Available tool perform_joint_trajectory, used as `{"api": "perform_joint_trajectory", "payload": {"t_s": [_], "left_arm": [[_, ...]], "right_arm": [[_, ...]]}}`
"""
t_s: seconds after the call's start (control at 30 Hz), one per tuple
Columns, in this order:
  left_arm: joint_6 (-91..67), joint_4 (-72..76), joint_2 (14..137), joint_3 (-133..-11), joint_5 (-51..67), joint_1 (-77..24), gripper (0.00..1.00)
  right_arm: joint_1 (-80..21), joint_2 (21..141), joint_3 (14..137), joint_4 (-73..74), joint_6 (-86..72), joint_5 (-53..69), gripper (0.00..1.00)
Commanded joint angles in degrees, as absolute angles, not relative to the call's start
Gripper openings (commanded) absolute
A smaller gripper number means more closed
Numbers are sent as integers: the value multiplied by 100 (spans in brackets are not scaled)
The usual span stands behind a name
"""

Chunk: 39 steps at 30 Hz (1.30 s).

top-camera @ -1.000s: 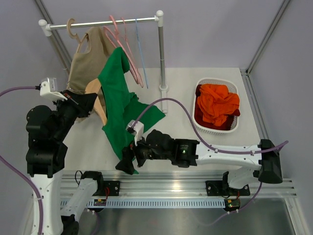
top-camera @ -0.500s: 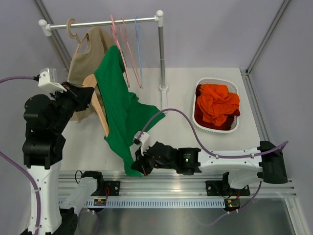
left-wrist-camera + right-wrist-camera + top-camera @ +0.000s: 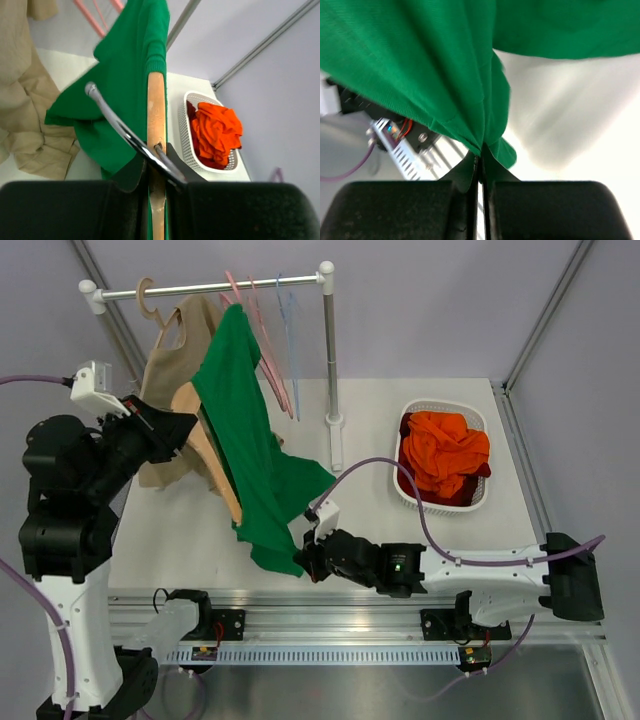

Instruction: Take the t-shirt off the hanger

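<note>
The left claw [image 3: 157,167] is pressed together on the light brown wooden clothes hanger [image 3: 218,472]. It grips the hanger near its thin metal hook [image 3: 112,119] and holds it tilted above the left half of the white counter [image 3: 180,540]. The bright green short-sleeved cloth t-shirt [image 3: 250,440] is draped over the hanger's raised arm, and its lower part stretches down toward the counter's near edge. There the right claw [image 3: 481,162] pinches a bunched fold of the green hem. Behind, a beige-tan top [image 3: 165,370] hangs from the white rail [image 3: 210,286]. A white basket [image 3: 440,404] holds an orange garment [image 3: 445,452].
</note>
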<state>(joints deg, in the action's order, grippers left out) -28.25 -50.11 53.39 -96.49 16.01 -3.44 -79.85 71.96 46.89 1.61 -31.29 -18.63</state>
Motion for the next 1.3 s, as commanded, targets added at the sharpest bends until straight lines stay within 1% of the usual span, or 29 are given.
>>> {"api": "perform_joint_trajectory", "payload": {"t_s": [0.0,0.07,0.2,0.27,0.3,0.33,0.4,0.43,0.47,0.53,0.6,0.67,0.7,0.8,0.9,1.0,1.03,1.1,1.13,1.27], "left_arm": [[-2794,-4307,5361,-10938,1818,-299,0],[-2997,-4307,5519,-11284,2153,-299,0],[-2883,-4630,5730,-11645,2110,-299,0],[-2751,-4711,5661,-11366,2109,-299,0],[-2734,-4711,5425,-11138,2092,-299,0],[-2672,-4702,5275,-10544,1961,-299,0],[-2445,-4763,4837,-9961,1698,-299,0],[-2348,-4851,4747,-9767,1574,-299,0],[-2277,-4956,4703,-9704,1451,-299,0],[-2197,-5089,4693,-9949,1170,-299,0],[-2267,-5089,4816,-10615,1011,-299,0],[-2373,-5080,5114,-11072,1063,-299,0],[-2434,-5063,5237,-11492,1116,-299,0],[-2505,-5027,5729,-12275,1142,-325,0],[-2575,-5027,5906,-12402,1378,-352,0],[-2628,-5019,5653,-11894,1695,-352,0],[-2628,-5010,5503,-11239,1914,-352,0],[-2593,-4957,4994,-10437,2109,-352,0],[-2514,-4966,4818,-9728,2135,-352,0],[-2216,-4975,3939,-8564,2241,-352,0]], "right_arm": [[-7840,7760,4869,773,-2979,-2143,0],[-7648,7944,4826,765,-3041,-2293,0],[-6909,7875,4535,282,-3085,-2154,0],[-6733,7796,4587,237,-2927,-2302,0],[-6715,7761,4657,307,-2735,-2425,0],[-6706,7691,4850,369,-2629,-2513,0],[-6662,7638,5035,501,-2234,-2951,0],[-6558,7646,5184,553,-2111,-3031,0],[-6217,7655,5203,493,-2022,-3006,0],[-5864,7725,5168,343,-1916,-2568,0],[-5705,7804,5186,386,-2003,-2348,0],[-5704,7936,5054,335,-2188,-2032,0],[-5704,7989,4993,334,-2458,-1926,0],[-5844,7858,4502,124,-2952,-1565,0],[-5933,7638,4079,298,-3093,-1643,0],[-5933,7252,3903,562,-3006,-1793,0],[-5941,6946,3885,562,-2971,-1741,0],[-5968,6672,3981,615,-2866,-1512,0],[-6011,6445,4208,676,-2804,-1494,0],[-6249,5908,4991,1430,-2471,-1757,0]]}}
